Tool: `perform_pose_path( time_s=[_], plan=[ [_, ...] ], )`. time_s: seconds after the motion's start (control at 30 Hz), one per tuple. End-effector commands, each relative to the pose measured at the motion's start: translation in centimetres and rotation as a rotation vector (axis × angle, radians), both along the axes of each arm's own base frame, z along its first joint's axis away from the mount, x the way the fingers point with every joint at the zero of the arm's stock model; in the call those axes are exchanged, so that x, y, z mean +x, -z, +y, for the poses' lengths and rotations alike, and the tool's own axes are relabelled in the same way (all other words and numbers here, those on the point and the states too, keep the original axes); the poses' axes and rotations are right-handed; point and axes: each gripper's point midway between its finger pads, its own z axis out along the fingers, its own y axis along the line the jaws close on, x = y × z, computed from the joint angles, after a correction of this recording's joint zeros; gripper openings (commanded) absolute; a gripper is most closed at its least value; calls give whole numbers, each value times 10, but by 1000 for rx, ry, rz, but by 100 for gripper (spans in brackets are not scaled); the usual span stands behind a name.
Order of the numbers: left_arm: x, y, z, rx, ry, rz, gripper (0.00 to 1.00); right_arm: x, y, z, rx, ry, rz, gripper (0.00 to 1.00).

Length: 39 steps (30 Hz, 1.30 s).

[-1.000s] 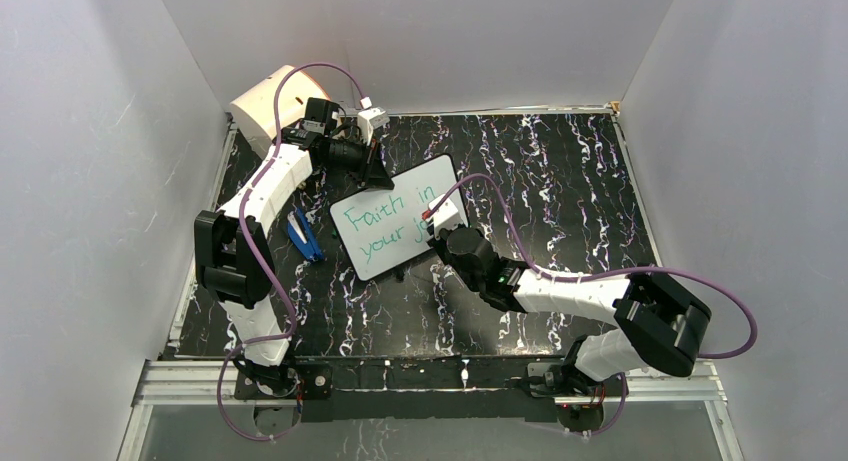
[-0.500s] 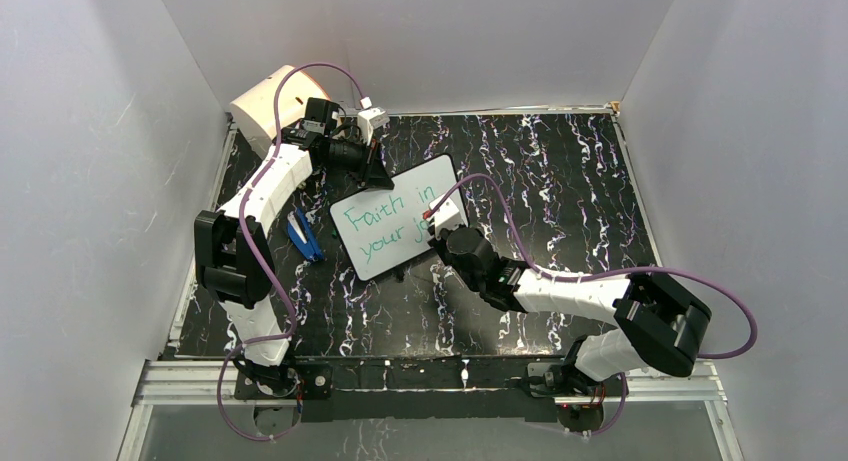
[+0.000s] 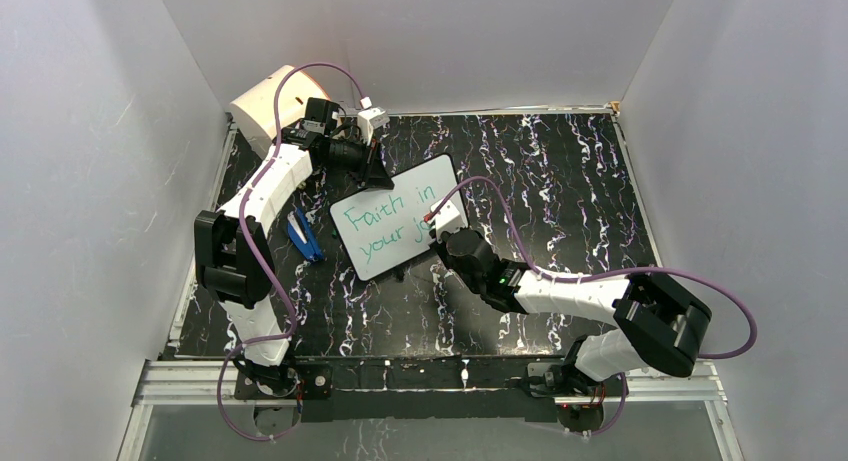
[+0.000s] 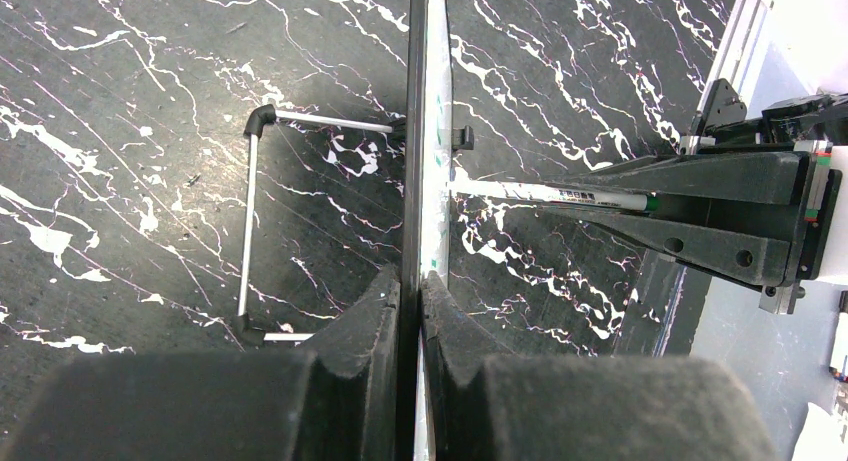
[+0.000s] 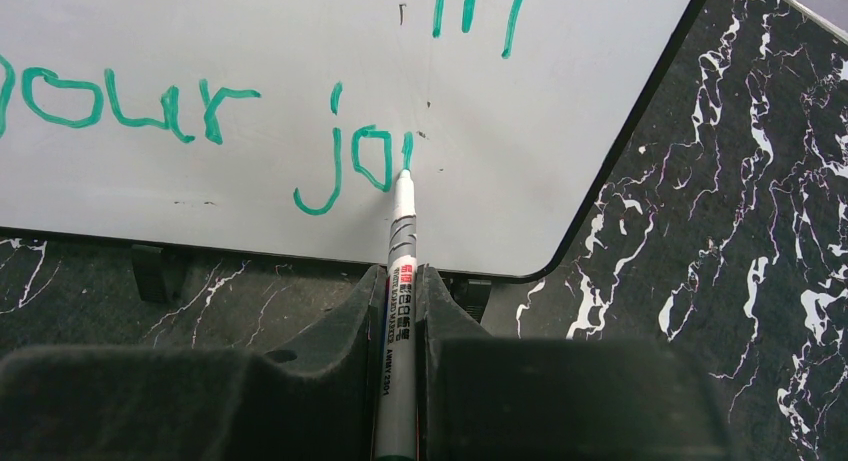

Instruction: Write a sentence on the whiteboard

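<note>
The whiteboard (image 3: 400, 206) stands tilted at mid-table, white with a thin black frame. My left gripper (image 3: 377, 177) is shut on its top edge; in the left wrist view the board (image 4: 425, 131) runs edge-on between the closed jaws of that gripper (image 4: 412, 281). The sentence (image 3: 382, 224) is green lettering reading "Faith in your jo". My right gripper (image 5: 401, 276) is shut on a grey marker (image 5: 402, 216). The marker's green tip touches the board (image 5: 250, 41) just right of the "jo" (image 5: 345, 171). The marker (image 4: 540, 192) also shows from the side.
A cream drum (image 3: 268, 101) stands at the back left corner. A blue object (image 3: 305, 236) lies on the table left of the board. The board's wire stand (image 4: 250, 231) rests on the black marbled table (image 3: 560, 181) behind it. White walls close three sides.
My right gripper with the marker has shifted very slightly toward the near side along the board. The left arm and the board have not moved.
</note>
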Motion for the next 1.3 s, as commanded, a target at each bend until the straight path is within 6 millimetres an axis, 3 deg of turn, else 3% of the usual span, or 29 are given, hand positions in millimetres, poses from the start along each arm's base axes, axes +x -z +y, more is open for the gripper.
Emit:
perform_pose_path(
  time_s=[0.0,0.6,1.27],
  plan=[
    [-8,36,11,117,-27,82,0,1,-2,-3,21,19,-2,0],
    [-8,38,11,118,-26,86,0,2,-4,-7,10,33,-5,0],
    [-8,38,11,118,-25,89,0,11,-28,-4,74,56,-71,0]
  ],
)
